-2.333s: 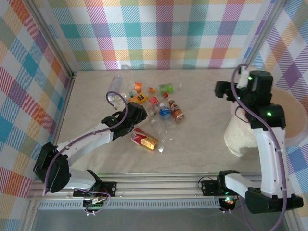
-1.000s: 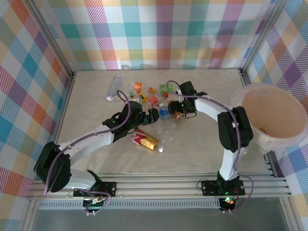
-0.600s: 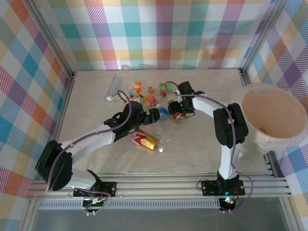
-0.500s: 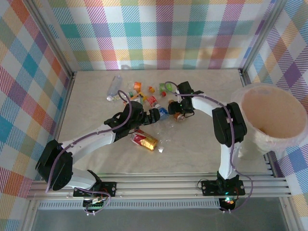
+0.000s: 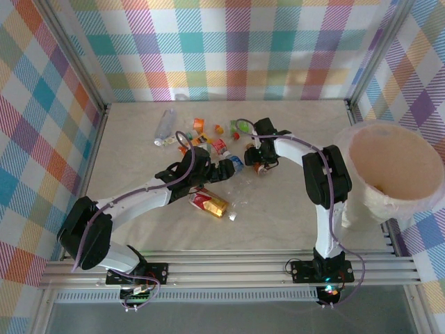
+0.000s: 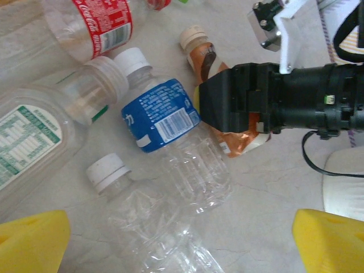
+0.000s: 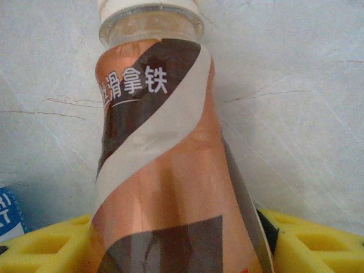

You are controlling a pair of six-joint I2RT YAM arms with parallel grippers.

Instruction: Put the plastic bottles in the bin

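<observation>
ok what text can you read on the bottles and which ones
"滑拿铁": orange-brown bottle
"Coca-Cola": red-label bottle, seen slightly tilted
Too small to read: the print on the blue label and on the green-print label

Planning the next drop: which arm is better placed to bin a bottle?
Right: the right gripper straddles the brown-orange bottle, and the bin stands on its side. The left gripper hangs open.

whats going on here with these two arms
Two robot arms are picking plastic bottles off the table for the bin. The right gripper straddles an orange-brown bottle lying on the table; whether it is squeezing yet is unclear. The left gripper hangs open over a blue-label bottle.
</observation>
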